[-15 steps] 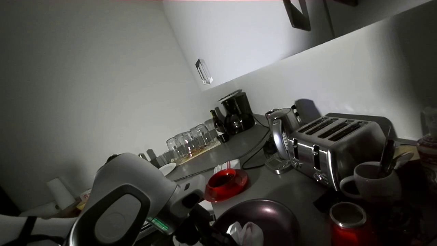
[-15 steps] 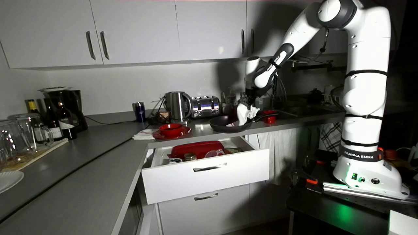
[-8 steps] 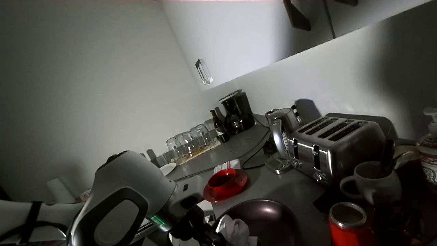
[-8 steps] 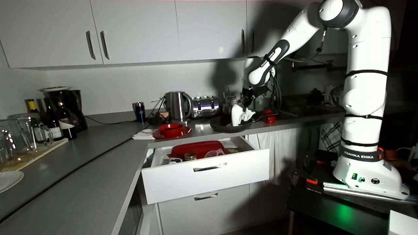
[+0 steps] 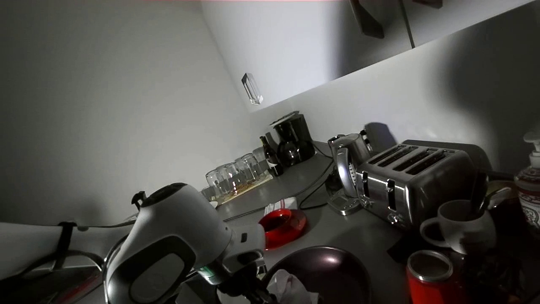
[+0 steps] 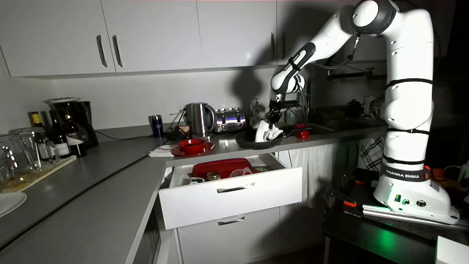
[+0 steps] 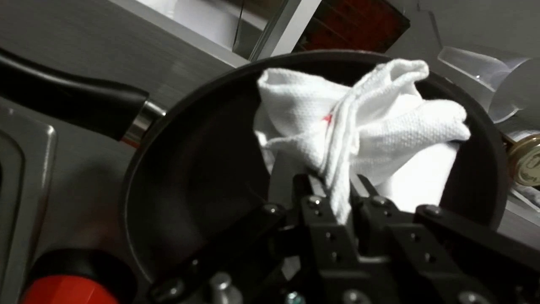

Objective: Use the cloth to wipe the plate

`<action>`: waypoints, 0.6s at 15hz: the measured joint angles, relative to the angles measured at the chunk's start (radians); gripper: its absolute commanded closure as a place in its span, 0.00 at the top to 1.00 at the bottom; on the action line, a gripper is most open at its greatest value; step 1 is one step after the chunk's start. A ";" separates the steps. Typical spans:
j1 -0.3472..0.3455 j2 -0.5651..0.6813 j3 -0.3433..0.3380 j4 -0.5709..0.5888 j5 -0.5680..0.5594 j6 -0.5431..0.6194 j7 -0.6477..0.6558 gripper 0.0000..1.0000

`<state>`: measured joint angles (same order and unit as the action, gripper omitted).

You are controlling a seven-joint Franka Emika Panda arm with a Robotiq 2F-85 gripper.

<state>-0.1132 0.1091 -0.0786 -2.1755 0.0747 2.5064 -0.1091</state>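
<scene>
The cloth (image 6: 262,131) had shifted toward 9 o'clock in an exterior view within 1 second. The wipe seemed under way — the next move probably called for a sweep toward the bare 9 o'clock side of the pan (image 7: 206,169) in the wrist view. There the gripper (image 7: 336,190) clamped the cloth, which fanned inside the pan from 11 to 3 o'clock of it.

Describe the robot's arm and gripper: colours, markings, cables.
The arm is white with rounded links, dark grey joint trim and black straps. A thin cable loops off it; a black band low down reads FRANKA EMIKA. The gripper is black, its angular fingers dotted with silvery screws.
</scene>
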 measured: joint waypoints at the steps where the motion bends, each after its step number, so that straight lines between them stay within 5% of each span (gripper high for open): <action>1: -0.003 0.017 -0.001 0.022 0.013 -0.036 0.001 0.08; 9: -0.027 0.150 -0.003 0.202 0.063 -0.206 0.020 0.08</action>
<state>-0.1404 0.2591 -0.0812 -1.9734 0.1377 2.3000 -0.0893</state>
